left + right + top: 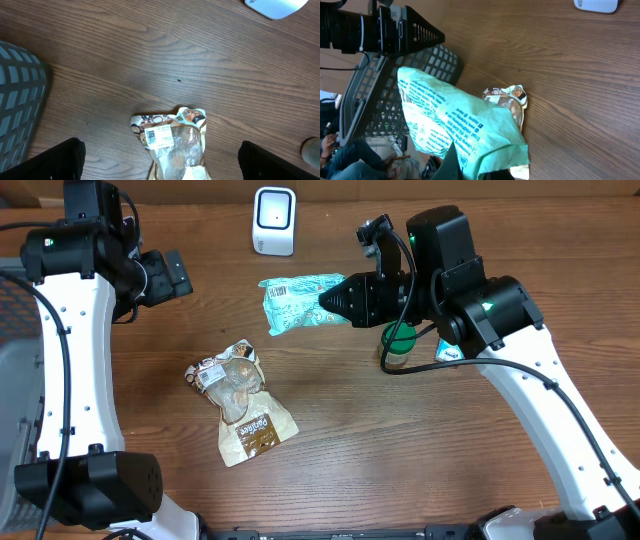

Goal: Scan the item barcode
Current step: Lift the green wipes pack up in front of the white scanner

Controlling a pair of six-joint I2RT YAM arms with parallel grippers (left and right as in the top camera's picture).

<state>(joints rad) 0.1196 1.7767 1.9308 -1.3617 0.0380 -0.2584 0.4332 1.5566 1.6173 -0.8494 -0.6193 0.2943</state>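
My right gripper (337,299) is shut on one end of a mint-green printed packet (297,302), holding it above the table just below the white barcode scanner (274,220). In the right wrist view the packet (455,120) fills the foreground over the gripper (481,173), its printed side facing the camera. The scanner (598,4) sits at the top right corner there. My left gripper (172,275) is open at the far left, away from the packet, with nothing in it. In its wrist view the dark fingers (60,161) stand wide apart.
A brown and clear snack bag (240,395) lies at the table's middle left and shows below the left gripper (175,145). A green-capped bottle (398,346) and a blue item (448,352) sit under the right arm. A grey mesh basket (14,360) stands at the left edge.
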